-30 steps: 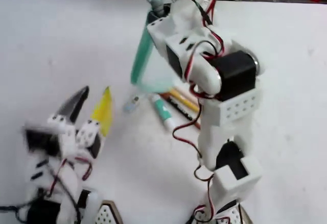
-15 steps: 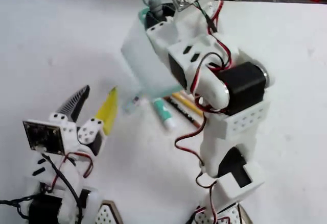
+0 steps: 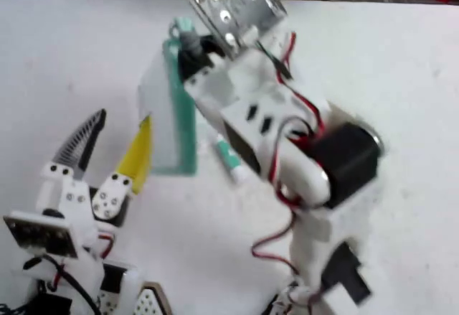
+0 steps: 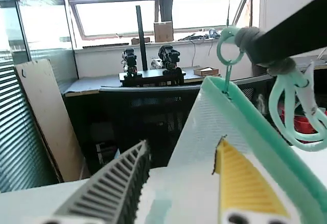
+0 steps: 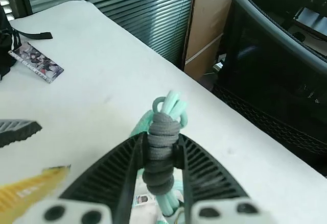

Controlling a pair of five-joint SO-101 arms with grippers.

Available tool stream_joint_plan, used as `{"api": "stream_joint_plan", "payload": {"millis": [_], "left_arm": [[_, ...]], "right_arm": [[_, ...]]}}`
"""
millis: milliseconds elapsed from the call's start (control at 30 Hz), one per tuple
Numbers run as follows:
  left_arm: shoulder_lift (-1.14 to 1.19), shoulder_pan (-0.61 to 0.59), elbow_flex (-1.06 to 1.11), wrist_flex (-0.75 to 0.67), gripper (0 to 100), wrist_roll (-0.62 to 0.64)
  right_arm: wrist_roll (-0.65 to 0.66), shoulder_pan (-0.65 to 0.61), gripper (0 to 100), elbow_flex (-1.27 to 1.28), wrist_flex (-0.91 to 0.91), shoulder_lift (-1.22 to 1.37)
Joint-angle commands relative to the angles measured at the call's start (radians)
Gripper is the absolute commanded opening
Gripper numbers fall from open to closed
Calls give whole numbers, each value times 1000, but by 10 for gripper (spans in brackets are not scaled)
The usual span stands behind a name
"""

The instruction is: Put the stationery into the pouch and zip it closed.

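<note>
Since a second ago the right arm has swung the pouch [image 3: 168, 114] across the counter [image 3: 373, 57] towards the left arm, and the left arm's wrist has drawn back and dipped lower.

From the high view, the right pincer [image 3: 190, 42] is clamped on the cord [image 3: 181, 29] at the pouch's top corner. The pouch hangs from it clear of the counter, with its pale face just beside the yellow finger of the left pincer [image 3: 122, 121]. That pincer is spread wide and grips nothing. A pen [image 3: 228, 157] lies on the counter, half under the right arm. We judge that filling has not begun: the stationery is yet to go in and the zipping is yet to be done. We cannot tell whether the zip is open.

From the left wrist view, the pouch [image 4: 204, 127] rises between and beyond the parted fingers of the left pincer [image 4: 181, 150], and the cord [image 4: 291, 112] loops from its corner. Behind it are windows [image 4: 117, 17], a dark chair [image 4: 148, 117] and a board [image 4: 46, 117] leaning on the wall.

From the right wrist view, the right pincer [image 5: 159, 142] is closed tightly round the grey-wrapped cord [image 5: 161, 132]. The white counter [image 5: 76, 81] carries a small card [image 5: 36, 60] near its far edge. Past that edge stand blinds [image 5: 117, 4] and the chair [image 5: 276, 71].
</note>
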Motion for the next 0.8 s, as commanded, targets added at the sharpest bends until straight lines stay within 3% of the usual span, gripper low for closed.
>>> {"api": "stream_joint_plan", "payload": {"millis": [0,133,367,767], "left_arm": [[30,-1,-60,-21,229,-117],[27,19,-58,104,231,-161],[-7,226,-161,393,233,-169],[-22,266,-166,459,234,-387]], "right_arm": [[11,-21,20,130,18,-163],[11,-47,20,272,13,-271],[11,-61,19,397,16,-328],[11,-62,20,695,15,-565]]}}
